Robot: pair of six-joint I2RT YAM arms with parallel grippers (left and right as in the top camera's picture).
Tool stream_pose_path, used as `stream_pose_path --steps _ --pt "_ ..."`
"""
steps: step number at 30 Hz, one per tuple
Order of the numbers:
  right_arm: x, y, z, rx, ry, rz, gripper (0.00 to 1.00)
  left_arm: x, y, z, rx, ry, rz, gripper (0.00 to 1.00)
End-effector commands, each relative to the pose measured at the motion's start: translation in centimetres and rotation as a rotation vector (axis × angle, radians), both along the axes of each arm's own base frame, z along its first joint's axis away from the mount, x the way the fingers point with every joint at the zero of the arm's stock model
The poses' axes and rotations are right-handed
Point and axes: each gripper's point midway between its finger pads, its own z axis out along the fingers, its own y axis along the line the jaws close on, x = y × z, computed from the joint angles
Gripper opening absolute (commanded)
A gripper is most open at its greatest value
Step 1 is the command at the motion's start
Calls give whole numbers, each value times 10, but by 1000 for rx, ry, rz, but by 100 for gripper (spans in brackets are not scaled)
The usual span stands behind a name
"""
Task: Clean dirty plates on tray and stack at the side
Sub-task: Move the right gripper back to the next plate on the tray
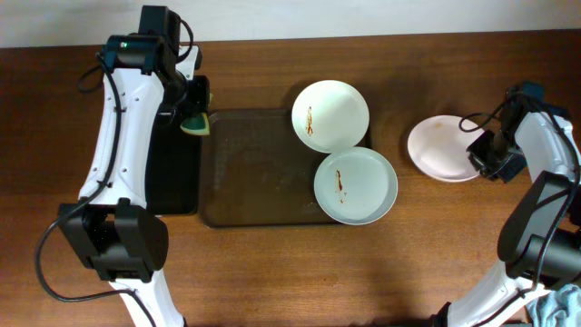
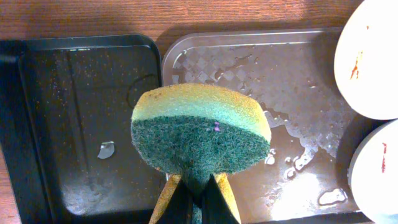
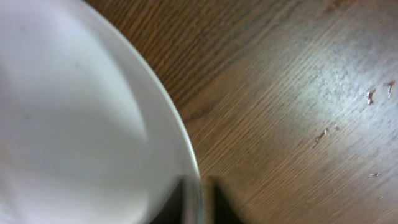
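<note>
- Dirty plates [image 1: 330, 115]: two lie on tray [image 1: 254, 173]; right gripper [image 3: 198, 202] straddles wiped plate [image 1: 440, 148] rim, grip unclear.
- Left gripper [image 2: 196, 199] pinches sponge [image 2: 200, 134]; next, scrub a smear [image 1: 340, 184].

From overhead we look straight down on the whole table [image 1: 272, 272]. Our left wrist view hangs close above the tray [image 2: 249, 56], which overhead also shows; our right wrist view sits almost against the rim of a plate [image 3: 74, 112].

Robot lab tabletop setup. Dark-brown wood-grain table [image 1: 272, 272] against plain white wall [image 1: 363, 16]. White left robot arm [image 1: 123, 136] and white right robot arm [image 1: 556, 150], black cables loose, stand on it.
</note>
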Motion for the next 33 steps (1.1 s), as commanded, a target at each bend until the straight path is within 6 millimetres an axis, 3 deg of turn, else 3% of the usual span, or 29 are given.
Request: stream_pose_path --steps 1,2,4,5,6,8,10,14,18,22,25,26,29,33 --pt "10 15 15 79 -52 115 59 3 0 -2 2 -2 -21 1" --pt "14 25 34 126 -86 158 61 3 0 -2 2 -2 -21 1" --pt "23 68 85 284 -228 381 63 3 0 -2 2 -2 -21 1" --pt "21 98 112 365 -309 536 68 2 0 -2 2 1 -21 1" --pt "9 122 124 384 -304 668 69 0 0 -3 2 8 -21 1" --pt "-3 151 114 407 -242 803 69 -1 0 -3 3 15 -21 1" --pt "-9 176 80 374 -176 890 68 -1 0 -3 3 15 -21 1" --pt "-13 174 18 189 -81 823 60 -5 1 -4 4 30 -21 1" --pt "-11 177 -15 157 -132 840 48 -5 1 -4 4 30 -21 1" --pt "-12 179 -21 165 -141 842 34 -4 1 -4 4 29 -21 1" --pt "-11 196 -19 252 -197 854 8 -4 1 -4 10 27 -38 1" --pt "-13 197 -19 264 -190 844 4 -4 1 -4 9 27 -39 1" --pt "-19 210 -13 354 -202 812 4 -4 1 -4 9 27 -39 1" --pt "-21 252 27 462 -291 715 4 -6 1 -4 9 32 -39 1"
